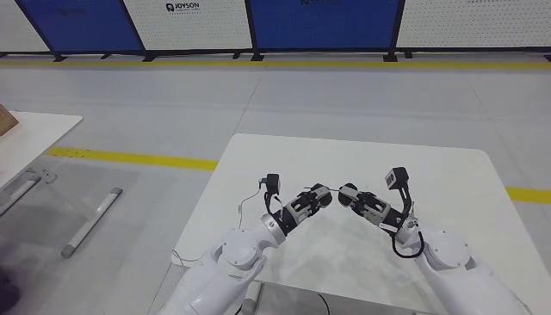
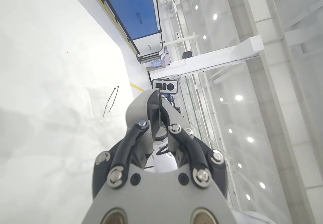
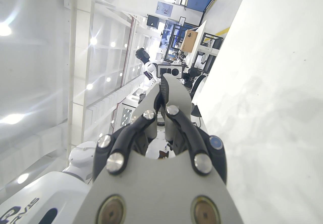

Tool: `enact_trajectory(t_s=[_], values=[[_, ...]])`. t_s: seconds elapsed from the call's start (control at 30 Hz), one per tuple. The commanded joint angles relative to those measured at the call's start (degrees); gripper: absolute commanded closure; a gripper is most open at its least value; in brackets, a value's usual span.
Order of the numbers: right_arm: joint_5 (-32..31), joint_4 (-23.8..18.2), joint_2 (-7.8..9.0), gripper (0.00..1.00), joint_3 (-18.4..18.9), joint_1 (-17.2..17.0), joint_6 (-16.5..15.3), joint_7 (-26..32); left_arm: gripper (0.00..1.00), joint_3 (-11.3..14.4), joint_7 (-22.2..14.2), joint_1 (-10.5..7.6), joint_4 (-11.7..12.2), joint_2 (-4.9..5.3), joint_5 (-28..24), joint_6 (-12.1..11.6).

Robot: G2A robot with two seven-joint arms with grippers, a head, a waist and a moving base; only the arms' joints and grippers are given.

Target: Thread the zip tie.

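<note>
Over the middle of the white table (image 1: 430,169), in the top view, the left gripper (image 1: 320,195) and the right gripper (image 1: 347,194) meet tip to tip, lifted off the surface, one arm coming in from each near corner. A thin strap can just be made out between them at this range.

In the left wrist view, the left gripper (image 2: 157,94) has its fingers drawn together. Whether something thin is pinched between the pads I cannot tell from this view. On the table (image 2: 50,58) below and a little to the right of the tips lie two zip ties (image 2: 113,98), black, side by side and nearly touching, heads toward the far side. Both lie open and straight, with neither tail passed through a head.

In the right wrist view, the right gripper (image 3: 162,81) likewise has its fingers pressed together, and no strap is clear between them. The table (image 3: 265,109) beside it shows no tie.

My judgement: nothing on show is threaded yet. A tie seems to be held between the grippers, so the threading is under way, with feeding the tail into the head and pulling through left to do
</note>
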Motion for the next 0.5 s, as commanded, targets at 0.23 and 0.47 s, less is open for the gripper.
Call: enact_trajectory(t_s=[0.23,0.47], values=[[-0.97,-1.22,-0.01,1.0,0.54,-0.8,1.0,-0.9,1.0,0.47,1.07,-0.01,-0.01,-0.06,2.32,-0.37],[-1.55,-3.37,0.36,0.0,3.14,-2.68,1.89,0.21,1.0,0.39,2.48,0.25,0.03,-0.17,2.34,-0.93]])
